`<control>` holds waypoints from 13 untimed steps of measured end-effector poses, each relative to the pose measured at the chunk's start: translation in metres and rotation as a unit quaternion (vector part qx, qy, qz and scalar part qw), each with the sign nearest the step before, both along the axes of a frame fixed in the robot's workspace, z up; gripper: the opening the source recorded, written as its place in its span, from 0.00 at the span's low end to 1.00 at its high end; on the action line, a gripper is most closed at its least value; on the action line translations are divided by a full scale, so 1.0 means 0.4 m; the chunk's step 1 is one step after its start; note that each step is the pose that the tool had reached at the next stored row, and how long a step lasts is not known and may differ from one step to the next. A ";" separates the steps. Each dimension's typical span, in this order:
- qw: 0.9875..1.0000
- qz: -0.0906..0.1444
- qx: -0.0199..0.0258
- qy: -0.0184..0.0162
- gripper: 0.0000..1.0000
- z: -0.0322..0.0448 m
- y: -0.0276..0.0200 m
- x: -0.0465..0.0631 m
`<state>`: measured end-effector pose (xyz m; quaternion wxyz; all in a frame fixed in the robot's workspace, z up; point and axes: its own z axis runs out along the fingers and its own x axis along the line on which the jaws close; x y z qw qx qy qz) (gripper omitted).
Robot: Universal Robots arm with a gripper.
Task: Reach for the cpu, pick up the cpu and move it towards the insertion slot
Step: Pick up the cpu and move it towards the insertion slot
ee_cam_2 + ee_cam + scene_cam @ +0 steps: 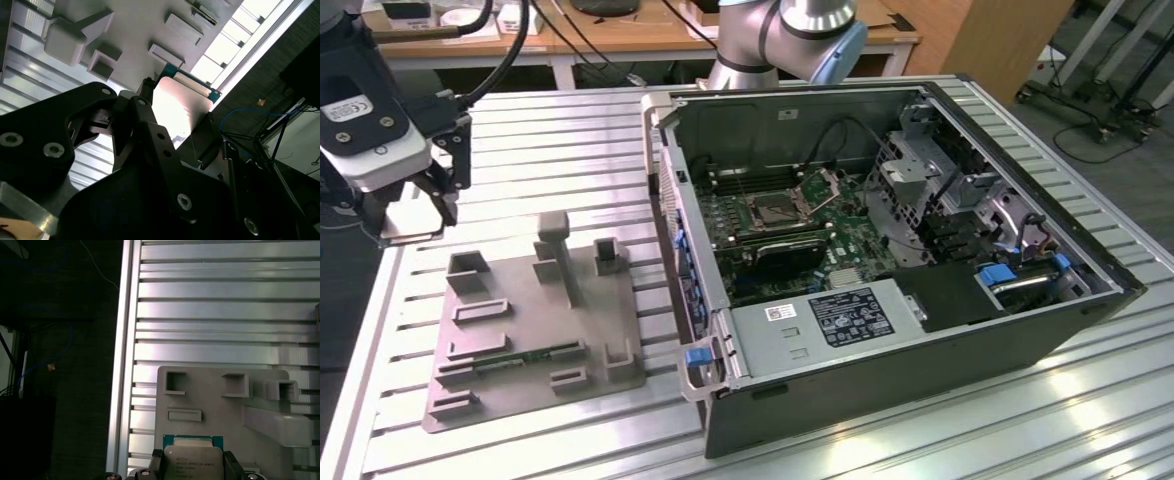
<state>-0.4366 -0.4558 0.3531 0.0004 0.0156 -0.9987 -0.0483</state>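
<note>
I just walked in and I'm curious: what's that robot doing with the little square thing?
The robot arm's tool is clamped on the cpu, gripping it by two opposite edges. It hangs raised near the grey fixture plate. The insertion slot sits inside the open computer case, off toward the exterior view's right, so the cpu is not there yet.

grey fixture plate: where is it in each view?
Exterior view: fixture plate on the ribbed table, to the exterior view's left of the computer case.
First wrist view: plate just past the cpu.
Second wrist view: plate beyond the cpu.
Shared landmark: the ribbed table.
</note>
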 end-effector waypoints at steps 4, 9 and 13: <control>1.000 0.000 0.000 0.000 0.55 0.002 0.000 0.000; 1.000 0.000 0.000 0.000 0.55 0.003 0.000 0.001; 1.000 0.000 0.000 0.000 0.55 0.002 0.000 0.009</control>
